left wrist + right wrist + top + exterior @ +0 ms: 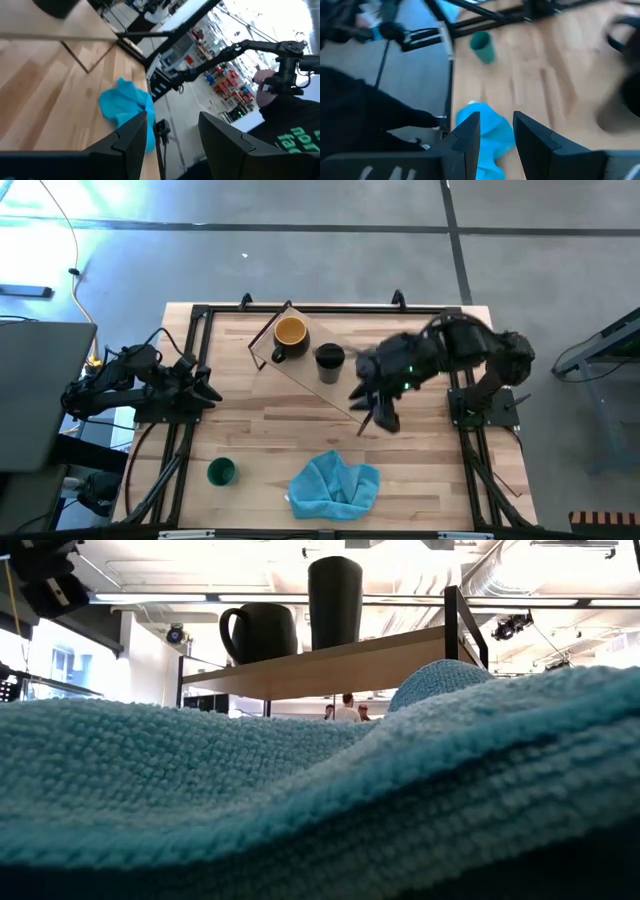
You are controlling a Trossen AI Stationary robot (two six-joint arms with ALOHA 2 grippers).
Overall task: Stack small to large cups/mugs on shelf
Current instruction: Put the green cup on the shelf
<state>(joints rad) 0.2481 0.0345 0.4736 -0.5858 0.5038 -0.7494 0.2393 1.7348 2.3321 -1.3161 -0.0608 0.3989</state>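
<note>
Right gripper [372, 412]: fingers parted, empty, poised over the table just off the shelf [345, 395] end, apparently free for the next pick. Left gripper [207, 392]: parted, empty, parked at the left edge. Yellow-orange mug [289, 335] and black cup [329, 360]: side by side on shelf. Green cup [221, 472]: on table near teal cloth [335, 485], not yet shelved.

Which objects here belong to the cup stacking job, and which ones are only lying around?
Job things:
yellow-orange mug
black cup
green cup
shelf

Just lying about:
teal-blue cloth
</note>
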